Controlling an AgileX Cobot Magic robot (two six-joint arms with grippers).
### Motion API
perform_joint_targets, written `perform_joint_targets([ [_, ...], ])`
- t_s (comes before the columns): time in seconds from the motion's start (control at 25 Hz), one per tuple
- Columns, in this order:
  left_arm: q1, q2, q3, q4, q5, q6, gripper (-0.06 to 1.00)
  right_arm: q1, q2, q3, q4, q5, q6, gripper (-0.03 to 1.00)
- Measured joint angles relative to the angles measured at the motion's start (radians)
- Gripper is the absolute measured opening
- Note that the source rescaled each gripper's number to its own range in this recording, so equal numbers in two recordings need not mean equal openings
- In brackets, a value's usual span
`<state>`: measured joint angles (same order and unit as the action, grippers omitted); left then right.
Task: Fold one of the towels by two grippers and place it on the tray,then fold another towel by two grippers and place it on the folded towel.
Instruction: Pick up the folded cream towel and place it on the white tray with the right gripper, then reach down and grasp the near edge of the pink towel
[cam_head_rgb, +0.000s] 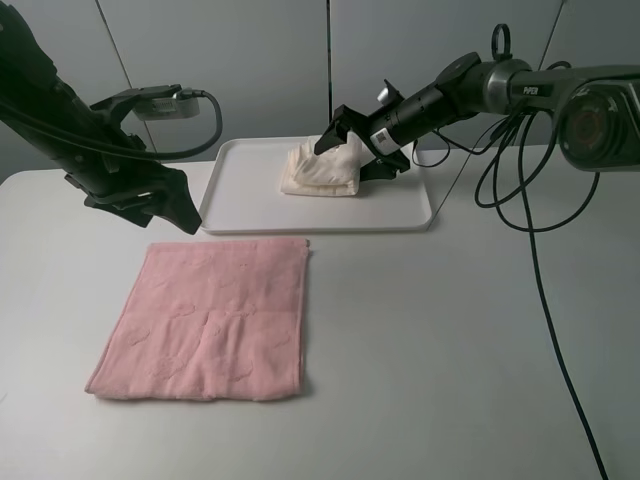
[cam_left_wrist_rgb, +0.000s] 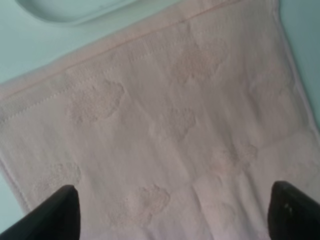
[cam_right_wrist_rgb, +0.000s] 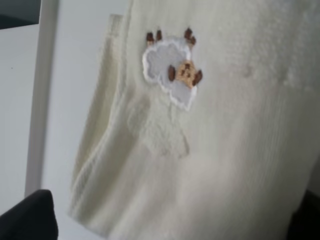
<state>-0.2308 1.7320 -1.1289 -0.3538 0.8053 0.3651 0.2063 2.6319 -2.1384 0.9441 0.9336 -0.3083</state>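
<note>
Hovering my left claw (cam_head_rgb: 178, 210) just above the far left corner of the pink towel (cam_head_rgb: 210, 320), fingers spread wide apart with nothing between them, and the left wrist view looks straight down on that cloth lying flat on the desk (cam_head_rgb: 450, 350). My right claw (cam_head_rgb: 360, 148) is over on the tray (cam_head_rgb: 250, 185), fingers apart and straddling the folded cream towel (cam_head_rgb: 320, 178), which sits on the tray floor with its little embroidered patch facing the right wrist camera. So the first towel looks delivered, I reckon, and the pink one is next. Here's what matters: its far edge runs left to right, just in front of the tray's near rim, and my left claw is the near one. The right must clear that rim and drop to the far right corner before both can pinch
</note>
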Motion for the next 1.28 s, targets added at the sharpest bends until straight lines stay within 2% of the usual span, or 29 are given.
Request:
perform_joint_targets([
  [0.08, 0.0, 0.0, 0.0, 0.0, 0.0, 0.0, 0.97, -0.009, -0.005, -0.002, -0.057, 0.024, 0.039, 1.0],
  [0.2, 0.0, 0.0, 0.0, -0.004, 0.006, 0.0, 0.97, -0.031, -0.06, -0.002, -0.231, 0.055, 0.113, 1.0],
  [0.36, 0.0, 0.0, 0.0, -0.004, 0.008, 0.0, 0.97, -0.049, -0.189, -0.002, -0.415, 0.083, 0.138, 1.0],
  [0.64, 0.0, 0.0, 0.0, -0.006, 0.029, 0.001, 0.97, -0.049, -0.39, -0.006, -0.65, 0.163, 0.189, 1.0],
  [0.76, 0.0, -0.013, 0.0, -0.008, 0.031, 0.001, 0.97, -0.049, -0.462, 0.036, -0.698, 0.166, 0.203, 1.0],
  [0.92, 0.0, -0.069, 0.0, -0.003, 0.032, 0.001, 0.97, -0.049, -0.599, 0.215, -0.702, 0.09, 0.203, 0.96],
  [1.12, 0.0, -0.151, 0.024, 0.042, 0.031, 0.001, 0.97, -0.049, -0.821, 0.591, -0.709, -0.064, 0.167, 0.95],
  [1.28, 0.0, -0.181, 0.086, 0.09, 0.049, 0.001, 0.97, -0.049, -1.001, 0.862, -0.706, -0.135, 0.129, 0.94],
])
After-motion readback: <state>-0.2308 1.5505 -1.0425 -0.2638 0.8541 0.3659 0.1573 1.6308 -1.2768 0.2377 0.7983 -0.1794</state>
